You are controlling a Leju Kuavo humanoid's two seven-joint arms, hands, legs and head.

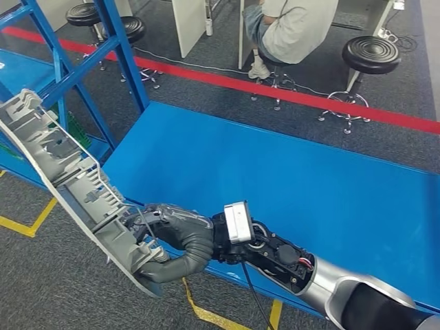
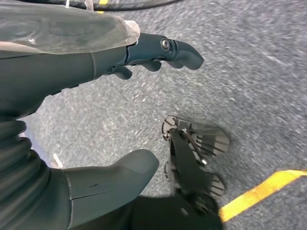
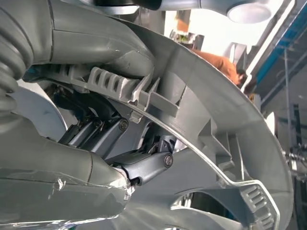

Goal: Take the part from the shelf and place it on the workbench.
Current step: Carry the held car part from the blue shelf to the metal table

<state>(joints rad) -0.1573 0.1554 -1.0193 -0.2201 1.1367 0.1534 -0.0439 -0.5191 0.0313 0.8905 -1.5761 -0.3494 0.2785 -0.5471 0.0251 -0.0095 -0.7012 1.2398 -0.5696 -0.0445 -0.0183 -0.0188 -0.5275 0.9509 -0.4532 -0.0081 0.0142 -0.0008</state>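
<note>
- The robot's right hand [image 1: 174,240] grips one end of the long grey moulded plastic part [image 1: 67,172], its fingers curled round the ribbed edge; the right wrist view shows the thumb and dark fingers [image 3: 145,165] clamped across the part [image 3: 217,139] there.
- The part hangs in the air, tilted, off the near-left corner of the flat blue workbench [image 1: 291,179]. Its far end reaches toward the blue metal shelf frame [image 1: 78,62], and most of its length is over the grey carpet rather than the bench top.
- The left hand [image 2: 108,120] holds nothing; its fingers are apart and it points down at the carpet and a yellow floor line [image 2: 260,191].
- Judged from this, the carry is under way and the placing is not yet done.
- Risk: held at one end only, the long part would lever against the fingers and could twist or slip out.
- Risk: the far end sits close to the shelf frame and could catch on it as the arm swings.
- Risk: released too near the edge, the part would overhang and tip to the floor.
- A seated person [image 1: 291,27] and black round stools [image 1: 371,53] lie beyond the bench, well apart from the arm.
</note>
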